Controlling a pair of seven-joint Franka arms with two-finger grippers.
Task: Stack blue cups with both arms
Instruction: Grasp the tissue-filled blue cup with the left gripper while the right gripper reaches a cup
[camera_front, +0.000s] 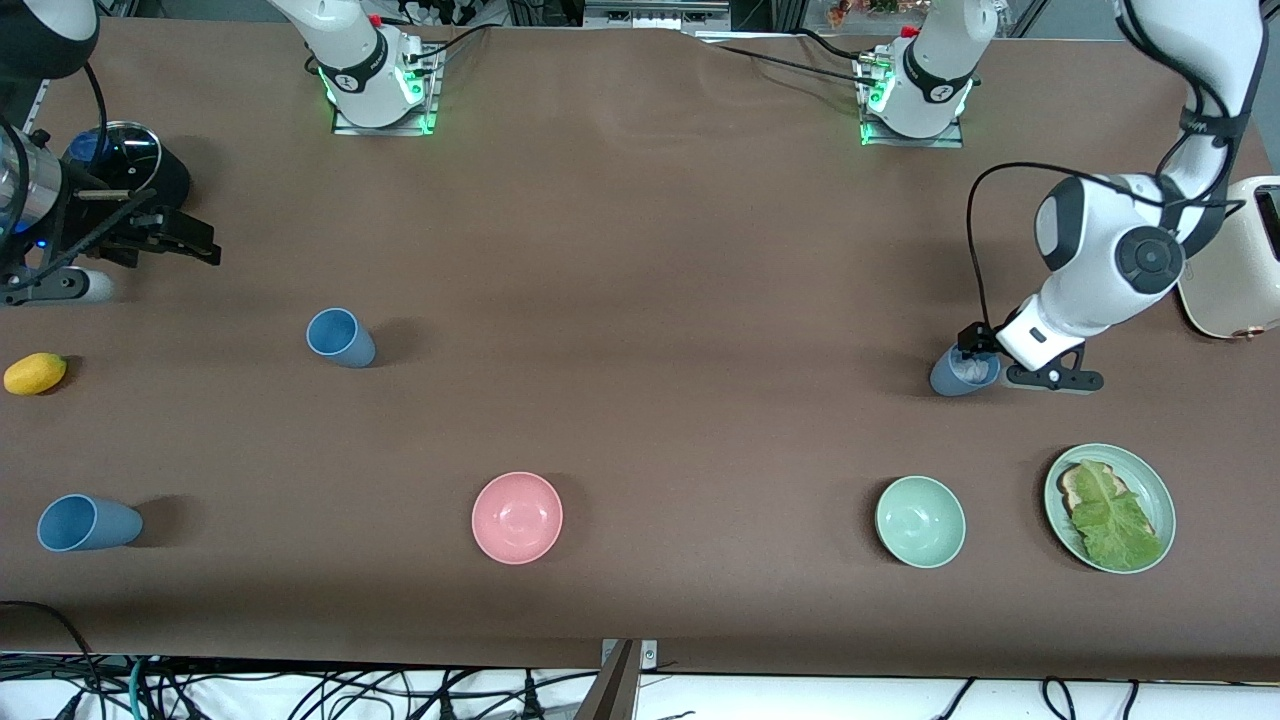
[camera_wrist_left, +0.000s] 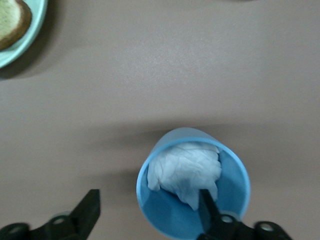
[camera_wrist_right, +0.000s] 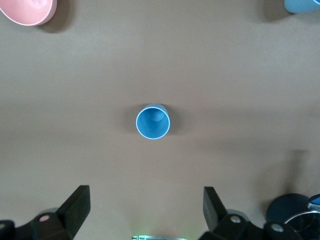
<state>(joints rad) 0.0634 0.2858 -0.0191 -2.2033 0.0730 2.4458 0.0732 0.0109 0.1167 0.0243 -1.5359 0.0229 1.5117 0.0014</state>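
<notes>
A slate-blue cup with crumpled white paper inside stands at the left arm's end of the table. My left gripper is open and low over the cup. In the left wrist view the gripper has one finger inside the cup and the other outside, straddling its wall. A mid-blue cup stands upright and empty toward the right arm's end; it also shows in the right wrist view. My right gripper is open and empty, up in the air.
A third, light blue cup and a lemon are at the right arm's end. A pink bowl, a mint-green bowl and a green plate with toast and lettuce lie near the front camera. A cream toaster stands by the left arm.
</notes>
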